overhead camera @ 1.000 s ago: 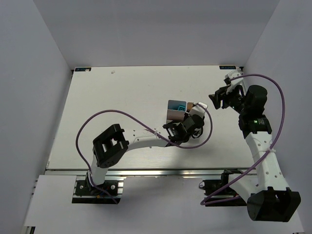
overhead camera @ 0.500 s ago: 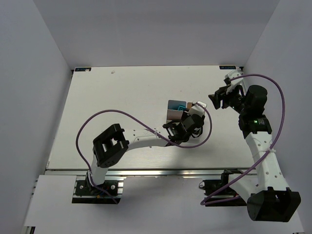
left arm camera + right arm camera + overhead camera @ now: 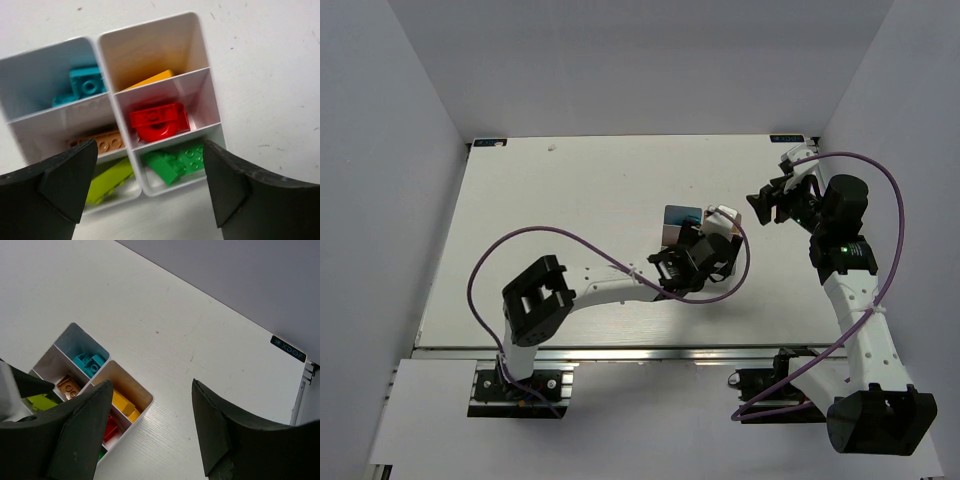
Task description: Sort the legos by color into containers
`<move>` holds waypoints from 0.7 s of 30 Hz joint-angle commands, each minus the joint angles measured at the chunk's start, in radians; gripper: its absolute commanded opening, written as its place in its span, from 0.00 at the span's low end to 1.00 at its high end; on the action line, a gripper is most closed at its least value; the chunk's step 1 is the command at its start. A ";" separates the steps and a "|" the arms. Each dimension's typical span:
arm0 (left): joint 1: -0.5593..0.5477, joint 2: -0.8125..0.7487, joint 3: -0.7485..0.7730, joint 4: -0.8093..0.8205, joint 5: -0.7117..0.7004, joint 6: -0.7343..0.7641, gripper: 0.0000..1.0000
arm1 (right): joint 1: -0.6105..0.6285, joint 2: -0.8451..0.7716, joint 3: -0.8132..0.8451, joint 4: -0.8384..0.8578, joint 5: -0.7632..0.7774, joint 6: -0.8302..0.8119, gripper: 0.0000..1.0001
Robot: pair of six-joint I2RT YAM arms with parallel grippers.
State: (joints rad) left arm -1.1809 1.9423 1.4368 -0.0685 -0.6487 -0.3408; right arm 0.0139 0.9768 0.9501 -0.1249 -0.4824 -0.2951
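Observation:
The containers (image 3: pixel 119 102) are a white six-bin block, also seen at the table's middle (image 3: pixel 670 235) and at lower left in the right wrist view (image 3: pixel 148 401). Each bin holds legos of one color: cyan (image 3: pixel 82 86), yellow (image 3: pixel 150 79), red (image 3: pixel 159 120), brown (image 3: pixel 100 142), lime green (image 3: pixel 112 180) and green (image 3: pixel 175 160). My left gripper (image 3: pixel 149 150) hangs just over the block's near end (image 3: pixel 708 240), open wide, nothing between its fingers. My right gripper (image 3: pixel 151 385) hovers open and empty above the table, right of the block (image 3: pixel 770 200).
The left arm's purple cable (image 3: pixel 550 235) loops over the table left of the block. The right arm's cable (image 3: pixel 890 200) arcs near the right wall. Grey walls close in the white table (image 3: pixel 570 190) on three sides.
My left gripper's jaws have swung from partly open to wide open over the block, and its arm has shifted slightly left. The right arm has hardly moved.

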 commanded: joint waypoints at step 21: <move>0.375 -0.726 -0.276 -0.269 0.106 -0.165 0.98 | -0.003 0.296 0.296 -0.450 -0.116 -0.023 0.89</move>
State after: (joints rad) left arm -0.8265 1.2705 1.1694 -0.2962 -0.5774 -0.5232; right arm 0.0139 1.2892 1.1912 -0.5369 -0.5800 -0.3401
